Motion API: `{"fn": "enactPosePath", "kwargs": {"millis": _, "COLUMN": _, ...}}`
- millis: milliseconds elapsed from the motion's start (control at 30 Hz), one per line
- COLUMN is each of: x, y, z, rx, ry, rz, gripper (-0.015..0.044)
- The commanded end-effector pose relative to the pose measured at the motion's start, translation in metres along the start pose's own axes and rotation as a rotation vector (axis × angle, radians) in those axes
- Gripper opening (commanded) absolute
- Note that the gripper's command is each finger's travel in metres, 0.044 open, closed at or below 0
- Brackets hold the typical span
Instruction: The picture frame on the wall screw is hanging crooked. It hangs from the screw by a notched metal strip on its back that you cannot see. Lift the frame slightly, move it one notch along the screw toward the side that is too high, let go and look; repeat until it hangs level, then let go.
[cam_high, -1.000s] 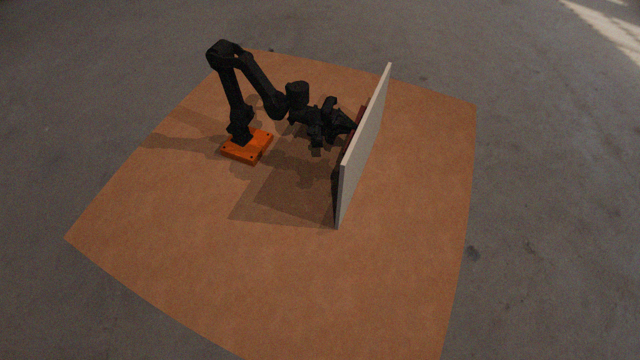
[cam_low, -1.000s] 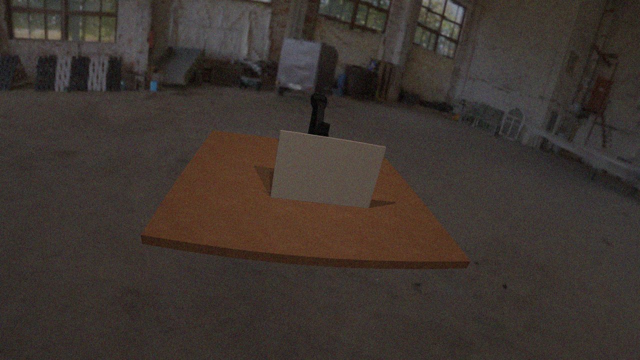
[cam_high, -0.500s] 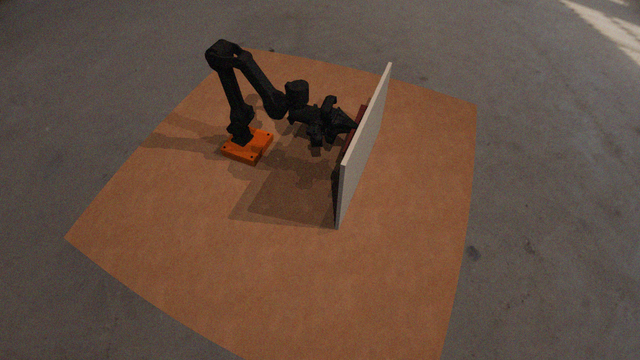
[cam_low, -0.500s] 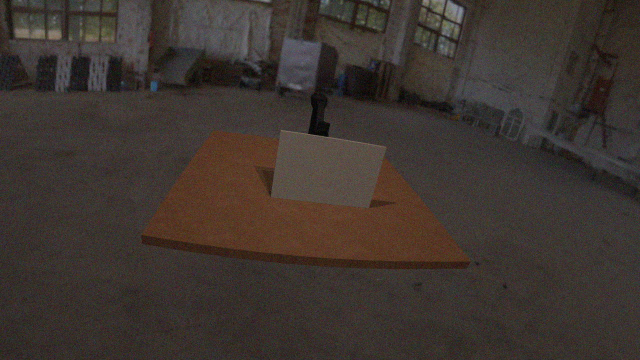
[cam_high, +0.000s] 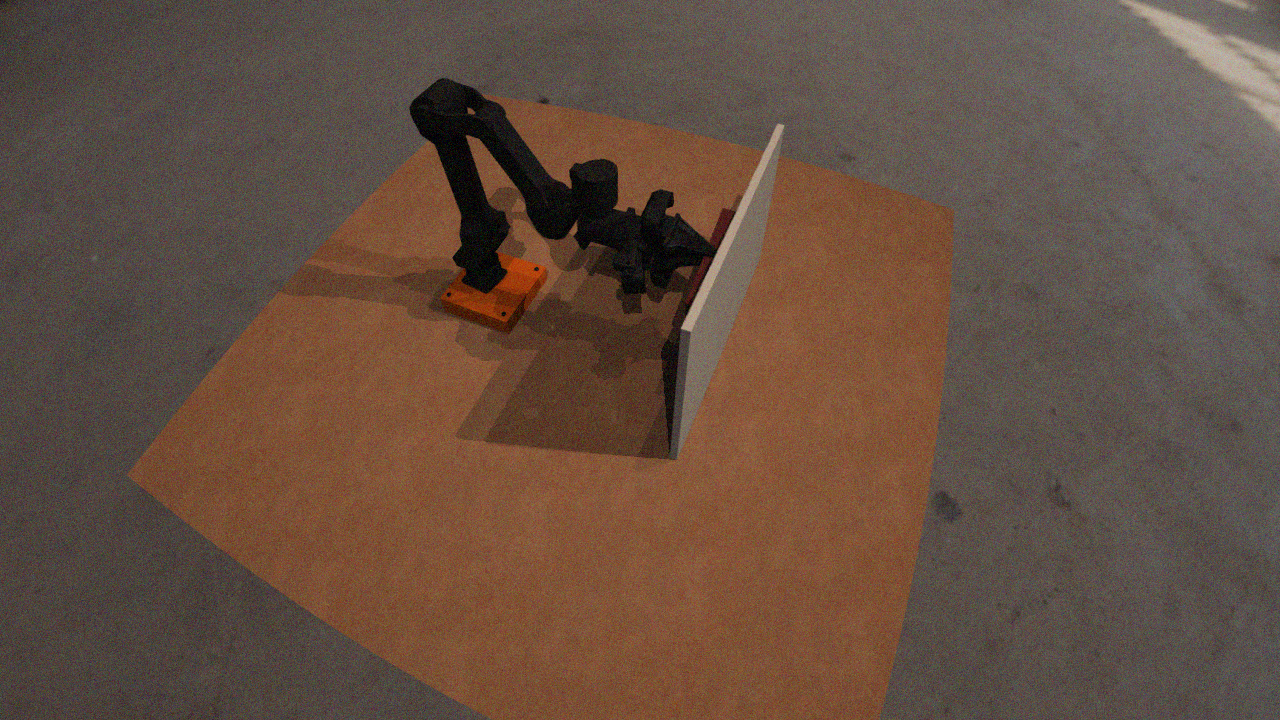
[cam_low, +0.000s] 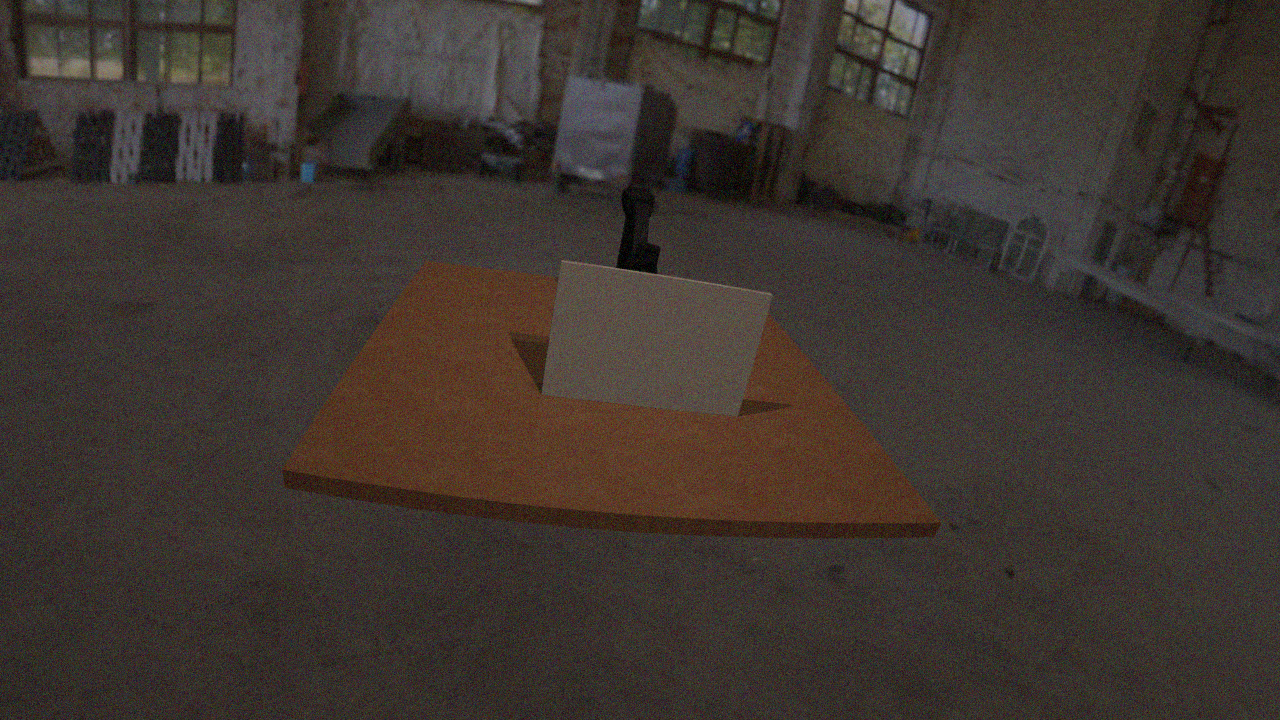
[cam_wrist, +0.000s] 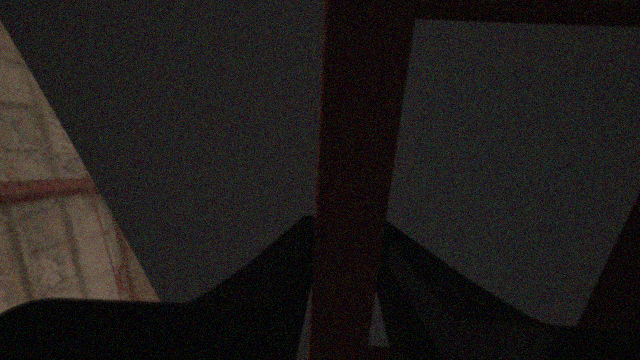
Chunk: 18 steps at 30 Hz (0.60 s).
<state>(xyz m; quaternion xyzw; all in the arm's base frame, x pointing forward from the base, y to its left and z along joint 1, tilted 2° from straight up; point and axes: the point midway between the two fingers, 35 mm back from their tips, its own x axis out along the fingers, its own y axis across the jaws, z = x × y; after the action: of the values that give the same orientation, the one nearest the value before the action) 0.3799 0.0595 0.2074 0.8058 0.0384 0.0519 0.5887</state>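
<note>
The dark red picture frame (cam_high: 725, 217) (cam_wrist: 362, 100) is on the arm's side of the upright wall panel (cam_high: 735, 259) (cam_low: 653, 340) (cam_wrist: 225, 125). In the wrist view one frame bar runs from the top middle down between the fingertips, and another crosses the top right. My gripper (cam_high: 713, 250) (cam_wrist: 343, 229) is shut on that bar, with one finger on each side. The screw and the notched strip are hidden. The exterior view shows only the panel's back, so the frame is hidden there. The views do not show clearly whether the frame is level.
The panel stands upright on the orange-brown table top (cam_high: 554, 537) (cam_low: 465, 447). The orange arm base (cam_high: 496, 291) is on the arm's side of the panel. The black arm (cam_high: 519, 161) (cam_low: 637, 228) reaches from it to the panel and shows above the panel's top edge in the exterior view.
</note>
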Motion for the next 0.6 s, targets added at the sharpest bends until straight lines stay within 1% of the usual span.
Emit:
{"fn": "enactPosePath", "kwargs": {"millis": 0, "x": 0.0006, "y": 0.0037, "z": -0.0008, "rx": 0.007, "ry": -0.001, "rz": 0.012, "gripper": 0.0}}
{"fn": "enactPosePath", "kwargs": {"millis": 567, "x": 0.0006, "y": 0.0042, "z": -0.0026, "rx": 0.007, "ry": -0.001, "rz": 0.012, "gripper": 0.0}}
